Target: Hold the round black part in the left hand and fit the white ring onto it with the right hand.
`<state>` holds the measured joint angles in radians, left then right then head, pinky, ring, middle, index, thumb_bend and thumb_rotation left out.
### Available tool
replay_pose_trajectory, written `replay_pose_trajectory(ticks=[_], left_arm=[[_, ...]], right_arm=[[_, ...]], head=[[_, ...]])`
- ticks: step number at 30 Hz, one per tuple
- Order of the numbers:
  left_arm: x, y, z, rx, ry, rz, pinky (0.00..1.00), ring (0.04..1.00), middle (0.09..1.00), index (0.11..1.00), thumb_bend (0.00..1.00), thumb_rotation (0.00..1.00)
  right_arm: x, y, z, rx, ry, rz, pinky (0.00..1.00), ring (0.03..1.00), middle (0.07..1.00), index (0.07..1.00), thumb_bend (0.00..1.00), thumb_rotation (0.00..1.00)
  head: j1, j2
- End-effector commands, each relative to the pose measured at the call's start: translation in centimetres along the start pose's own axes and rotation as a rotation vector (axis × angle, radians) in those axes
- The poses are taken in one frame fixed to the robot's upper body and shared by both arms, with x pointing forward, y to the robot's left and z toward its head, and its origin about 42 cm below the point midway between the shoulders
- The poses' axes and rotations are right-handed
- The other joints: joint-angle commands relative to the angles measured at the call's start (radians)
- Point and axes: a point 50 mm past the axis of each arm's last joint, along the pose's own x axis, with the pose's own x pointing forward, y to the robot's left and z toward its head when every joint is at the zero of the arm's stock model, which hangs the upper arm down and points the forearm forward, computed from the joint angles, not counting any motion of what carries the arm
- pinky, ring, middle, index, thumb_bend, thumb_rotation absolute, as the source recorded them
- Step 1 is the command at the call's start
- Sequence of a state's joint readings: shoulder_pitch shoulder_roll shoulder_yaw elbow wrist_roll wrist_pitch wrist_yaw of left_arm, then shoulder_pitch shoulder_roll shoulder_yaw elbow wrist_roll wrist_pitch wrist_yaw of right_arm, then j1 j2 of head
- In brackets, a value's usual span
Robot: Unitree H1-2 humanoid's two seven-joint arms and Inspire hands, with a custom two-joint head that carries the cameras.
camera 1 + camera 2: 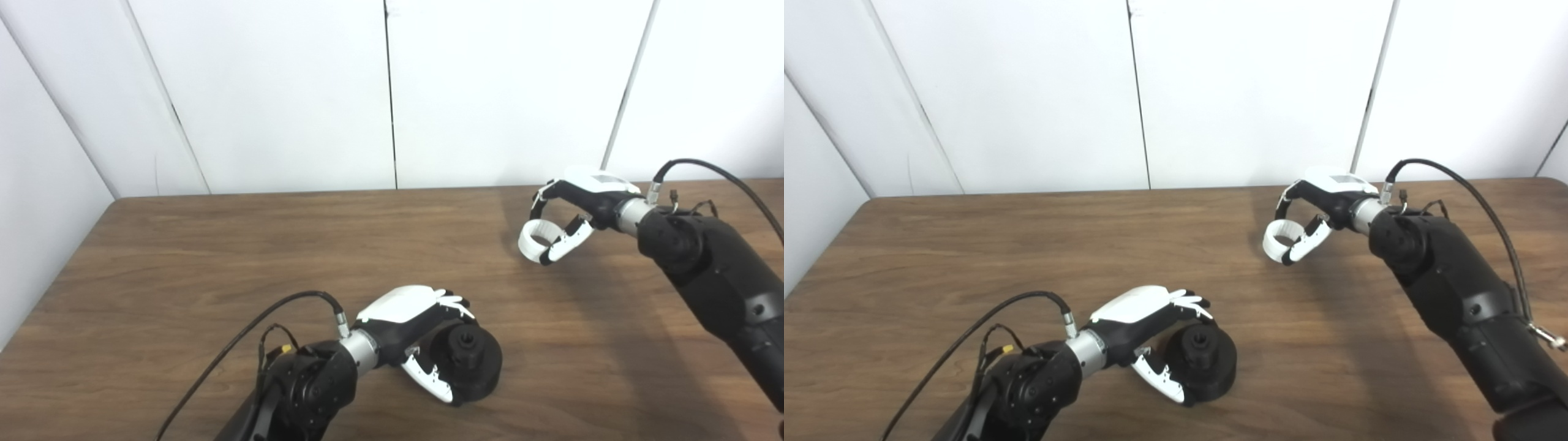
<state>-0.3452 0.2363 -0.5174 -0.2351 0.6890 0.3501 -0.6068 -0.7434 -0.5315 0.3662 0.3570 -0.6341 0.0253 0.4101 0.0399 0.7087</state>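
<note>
Left eye view: my left hand curls round the round black part, low on the table, near edge. Right hand pinches the white ring betw. fingers and thumb, well apart from the part, farther back. Risk: ring tilts in this light pinch, jams on the hub, or drops.

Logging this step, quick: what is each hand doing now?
Left hand: closed around the black part.
Right hand: holding the white ring.
</note>
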Motion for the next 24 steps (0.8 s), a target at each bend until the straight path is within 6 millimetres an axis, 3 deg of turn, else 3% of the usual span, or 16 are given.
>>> replay_pose_trajectory(ticks=[1, 8, 14, 24], left_arm=[[0.1, -0.3, -0.1, -0.012, 0.006, -0.055, 0.89, 1.0, 0.954, 0.766, 0.95, 0.21], [0.2, -0.2, -0.1, -0.005, -0.002, -0.056, 0.88, 1.0, 0.954, 0.763, 0.94, 0.21], [0.3, -0.2, -0.1, -0.008, -0.004, -0.056, 0.88, 1.0, 0.957, 0.761, 0.94, 0.21], [0.3, -0.2, 0.0, -0.015, -0.002, -0.062, 0.89, 1.0, 0.959, 0.763, 0.94, 0.19]], right_arm=[[-0.8, -3.6, 0.4, -0.02, -0.033, -0.092, 0.89, 0.949, 0.856, 0.613, 0.82, 0.27], [-2.9, -4.9, 2.3, -0.019, -0.108, -0.143, 0.87, 0.962, 0.867, 0.612, 0.84, 0.27], [-4.4, -5.8, 4.6, -0.042, -0.194, -0.159, 0.87, 0.962, 0.875, 0.608, 0.85, 0.33], [-7.6, -5.8, 6.9, -0.042, -0.272, -0.178, 0.87, 0.963, 0.869, 0.598, 0.83, 0.3]], head=[[0.0, 0.002], [-0.005, 0.005], [-0.007, 0.005], [-0.006, 0.009]])
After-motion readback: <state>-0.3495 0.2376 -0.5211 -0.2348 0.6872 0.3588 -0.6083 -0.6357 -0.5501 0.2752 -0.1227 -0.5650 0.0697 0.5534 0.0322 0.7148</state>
